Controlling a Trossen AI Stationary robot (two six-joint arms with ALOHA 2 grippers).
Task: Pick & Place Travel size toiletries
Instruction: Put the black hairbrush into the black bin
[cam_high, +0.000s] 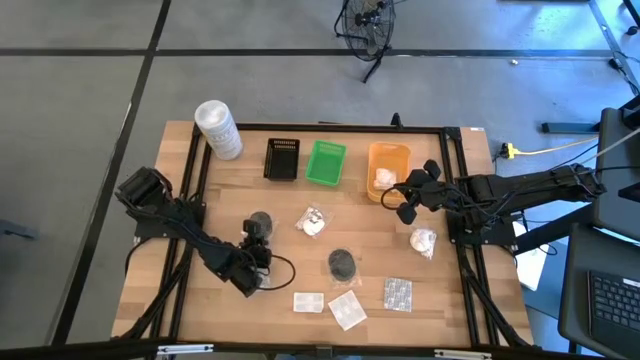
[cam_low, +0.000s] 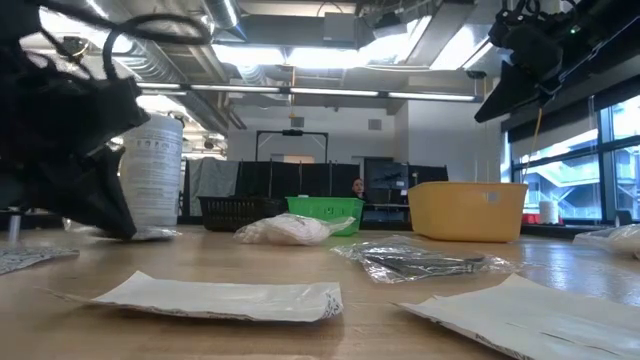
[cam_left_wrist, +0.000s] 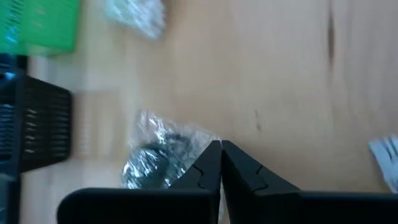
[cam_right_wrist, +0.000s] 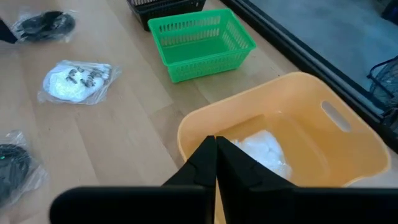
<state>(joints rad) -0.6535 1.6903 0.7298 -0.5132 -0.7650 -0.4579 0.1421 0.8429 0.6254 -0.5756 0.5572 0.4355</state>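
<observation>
My left gripper (cam_high: 258, 243) (cam_left_wrist: 221, 148) is shut and low over the table, right beside a black round pad in clear wrap (cam_high: 259, 222) (cam_left_wrist: 155, 163). My right gripper (cam_high: 405, 196) (cam_right_wrist: 216, 140) is shut and empty. It hovers over the near rim of the orange tray (cam_high: 388, 160) (cam_right_wrist: 348, 155), where a white wrapped bundle (cam_high: 383, 179) (cam_right_wrist: 264, 152) lies. Loose on the table are another white bundle (cam_high: 313, 221) (cam_right_wrist: 74, 81), a second black pad (cam_high: 342, 263), a third white bundle (cam_high: 423, 241), a blister pack (cam_high: 397, 293) and two flat sachets (cam_high: 308, 301) (cam_high: 347, 309). My left gripper has its shut fingertips (cam_left_wrist: 211, 155) at the edge of the black pad's clear wrap (cam_left_wrist: 186, 146), coming in low along the table. The pad lies flat on the wood. I cannot tell whether the fingers touch the wrap.
A tall white tub (cam_high: 218, 128) stands at the far left corner. A black tray (cam_high: 283, 158) and a green tray (cam_high: 325, 162) sit beside the orange one along the far edge. A black frame rail (cam_high: 330, 127) borders the table. Bare wood lies at the table's near left.
</observation>
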